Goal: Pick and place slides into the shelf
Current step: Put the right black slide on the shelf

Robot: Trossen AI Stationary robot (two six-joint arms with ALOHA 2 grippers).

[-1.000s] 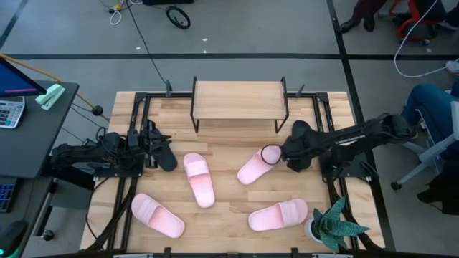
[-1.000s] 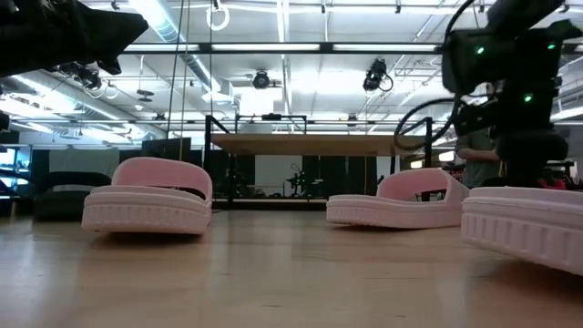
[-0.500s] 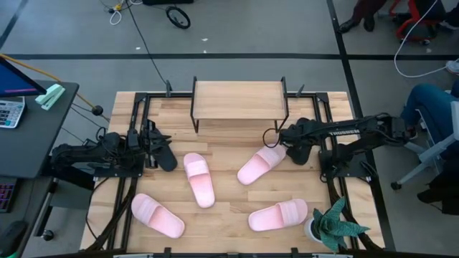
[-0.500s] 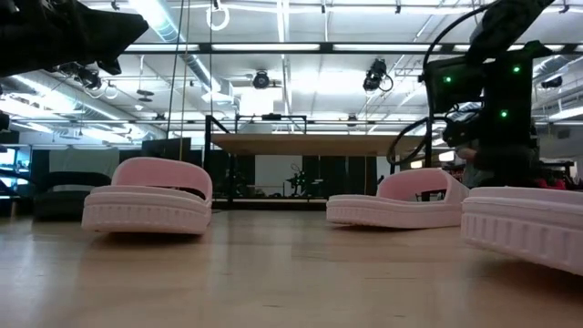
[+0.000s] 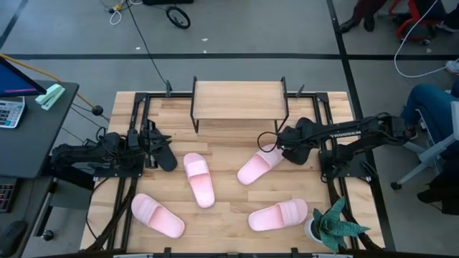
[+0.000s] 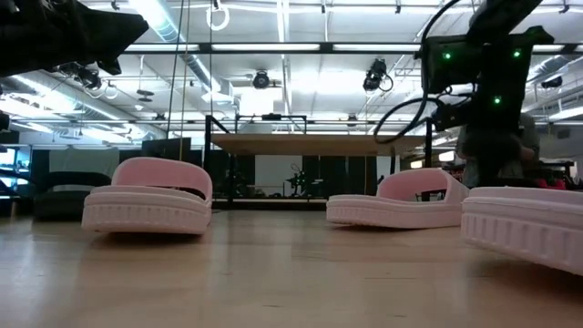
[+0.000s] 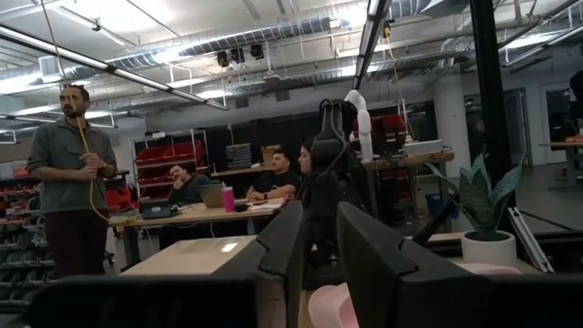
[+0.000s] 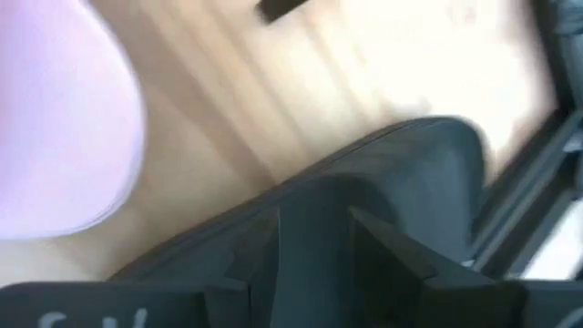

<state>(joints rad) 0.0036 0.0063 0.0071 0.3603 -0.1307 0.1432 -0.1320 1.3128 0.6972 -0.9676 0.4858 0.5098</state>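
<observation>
Four pink slides lie sole-down on the table: one in the middle (image 5: 199,179), one at the near left (image 5: 156,215), one at the near right (image 5: 278,215), and one right of centre (image 5: 257,166). A black slide (image 5: 163,153) lies by my left gripper (image 5: 150,140), which hovers at the left edge, part open. The other black slide lies under my right gripper. The shelf (image 5: 240,100) stands at the far edge. My right gripper (image 5: 277,147) hovers over this black slide, its fingers (image 8: 255,264) a narrow gap apart, touching nothing.
A potted plant (image 5: 331,226) stands at the near right corner. Black frame rails (image 5: 324,122) run along both sides of the table. People sit and stand in the room beyond (image 7: 68,182). Bare wood (image 5: 229,143) shows between the shelf and the slides.
My right gripper has moved a little toward the far edge and the shelf, and has risen somewhat. The slides have kept their places.
</observation>
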